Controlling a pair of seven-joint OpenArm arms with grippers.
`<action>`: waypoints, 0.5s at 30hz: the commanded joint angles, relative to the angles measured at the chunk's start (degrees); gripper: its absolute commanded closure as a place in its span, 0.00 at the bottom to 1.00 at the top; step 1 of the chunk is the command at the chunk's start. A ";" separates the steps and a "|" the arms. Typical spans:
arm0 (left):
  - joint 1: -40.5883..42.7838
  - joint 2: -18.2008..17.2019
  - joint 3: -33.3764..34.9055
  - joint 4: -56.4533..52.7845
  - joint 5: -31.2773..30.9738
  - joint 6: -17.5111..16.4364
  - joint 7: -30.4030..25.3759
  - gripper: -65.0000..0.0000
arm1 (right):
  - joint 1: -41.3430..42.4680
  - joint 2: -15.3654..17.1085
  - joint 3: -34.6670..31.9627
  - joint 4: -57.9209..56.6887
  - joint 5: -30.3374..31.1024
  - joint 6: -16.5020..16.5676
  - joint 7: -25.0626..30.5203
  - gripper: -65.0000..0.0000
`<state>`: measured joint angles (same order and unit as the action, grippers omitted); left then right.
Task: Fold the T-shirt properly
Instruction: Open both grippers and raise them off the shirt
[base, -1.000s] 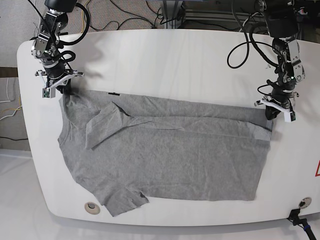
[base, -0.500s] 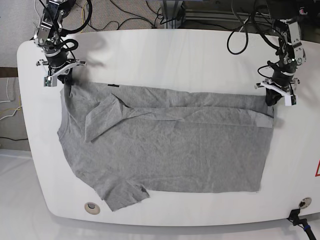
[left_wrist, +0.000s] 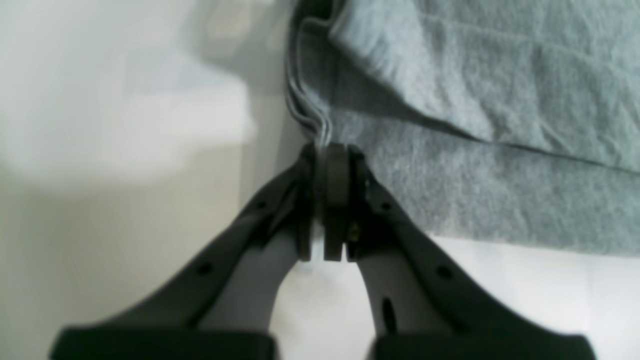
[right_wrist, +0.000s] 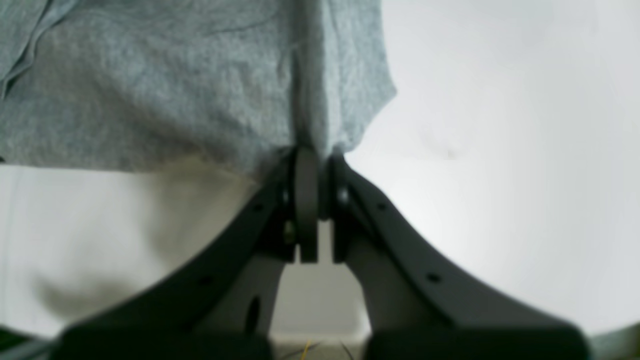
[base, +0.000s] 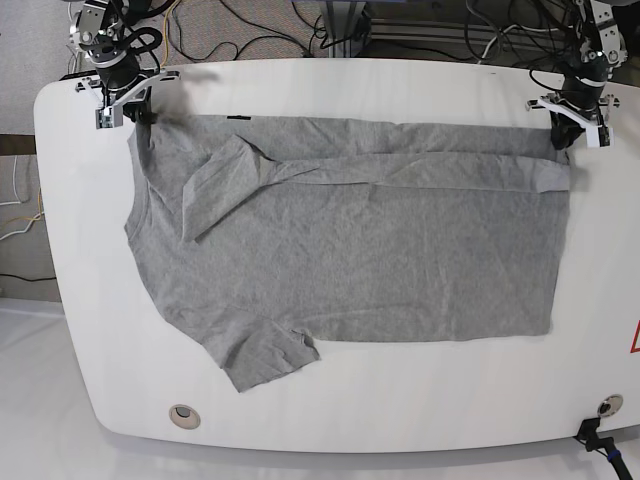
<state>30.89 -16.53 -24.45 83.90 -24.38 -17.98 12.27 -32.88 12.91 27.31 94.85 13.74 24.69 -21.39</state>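
**On the bench: both claws clamped on the shirt's far edge**

Across the white bench (base: 330, 90) you've got the grey T-shirt (base: 350, 250) spread out flat, long axis running side to side in the base view. Its far edge sits close to the bench's back edge.

Left claw (base: 575, 135) is at the far corner on the base view's right. Your left wrist view shows the jaws pinched together on the shirt's hem, stacked fabric layers feeding straight into the pads (left_wrist: 336, 182). A fold line runs across the cloth just past the grip.

Right claw (base: 130, 110) is at the far corner on the base view's left. Right wrist view shows it clenched on a bunched edge of fabric, cloth hanging out past the fingertips (right_wrist: 306, 172) and pleated at the pinch point.

Shirt details you can check in the base view:
- A narrow strip along the far edge is folded over onto the body, running between the two claws.
- One sleeve (base: 225, 185) is folded inward onto the chest, near the right claw.
- The other sleeve (base: 265, 355) lies flat at the near edge, sticking out toward the front of the bench.
- Small dark tag (base: 236, 117) on the far edge, near the right claw.

Cables lie on the floor (base: 260, 35) behind the bench.
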 joint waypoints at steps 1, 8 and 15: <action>2.38 -0.12 -0.92 1.33 2.01 0.70 4.56 1.00 | -1.97 0.59 0.16 0.84 -1.21 0.24 -2.39 1.00; 7.39 -1.36 -2.76 5.20 2.01 0.70 4.56 1.00 | -7.95 0.85 0.16 4.98 -1.47 0.24 -2.39 1.00; 9.06 -1.36 -2.76 5.99 2.01 0.70 4.65 1.00 | -9.45 0.94 0.16 5.50 -1.56 0.24 -2.39 1.00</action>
<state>39.00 -17.47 -27.03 89.62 -23.38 -17.56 14.92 -41.60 13.17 27.27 100.07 13.28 24.71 -22.15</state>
